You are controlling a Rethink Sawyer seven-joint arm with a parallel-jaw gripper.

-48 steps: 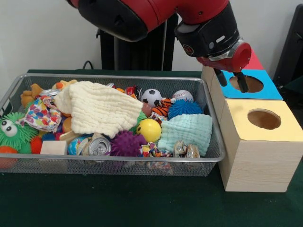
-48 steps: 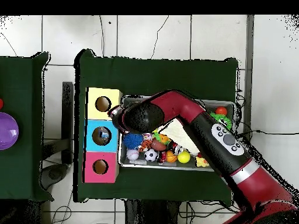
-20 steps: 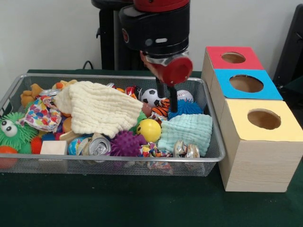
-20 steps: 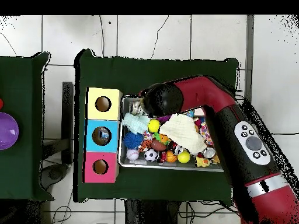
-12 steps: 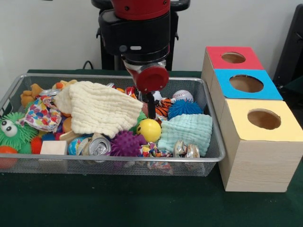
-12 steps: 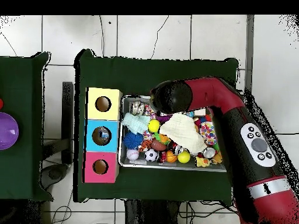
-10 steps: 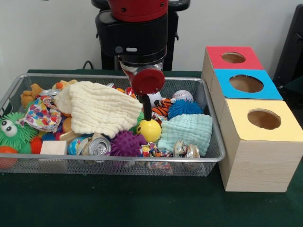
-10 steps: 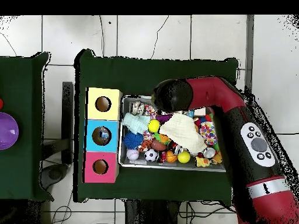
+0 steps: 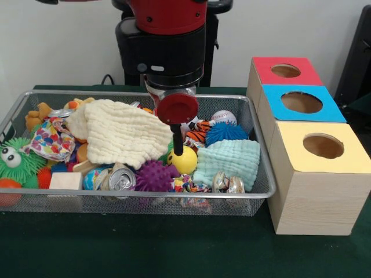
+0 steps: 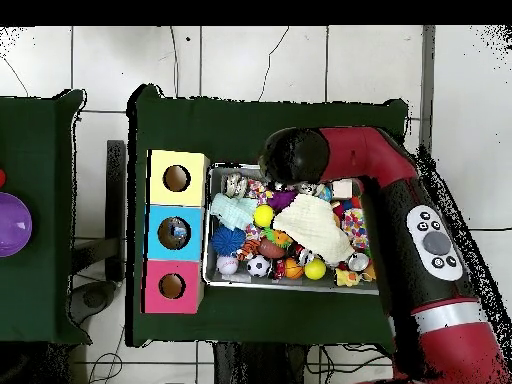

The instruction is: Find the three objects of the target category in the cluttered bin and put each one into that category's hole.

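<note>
The wire mesh bin point(image 9: 264, 188) is full of toys and cloths; it also shows in the overhead view point(image 10: 208, 262). No clear bluish bottle shows in the bin; a cream cloth point(image 9: 122, 133) and a pale teal cloth point(image 9: 229, 161) cover part of the pile. My gripper point(image 9: 177, 147) hangs over the bin's middle, its tip nearer the bin's front edge than a yellow ball point(image 9: 184, 162) is, holding nothing that I can see. The arm hides it in the overhead view. The blue-panelled hole point(image 9: 301, 102) is to the right; from overhead something pale shows inside this hole point(image 10: 173, 232).
The red-panelled hole point(image 9: 286, 70) and the yellow-panelled hole point(image 9: 323, 146) flank the blue one. A silver can point(image 9: 122, 179) and crushed cans point(image 9: 227, 183) lie at the bin's front. A purple spiky ball point(image 9: 154, 175), a soccer ball and plush toys crowd the bin.
The arm has swung from above the blue-panelled hole back over the bin, leftward in the front view, and has come nearer the bin's front edge.
</note>
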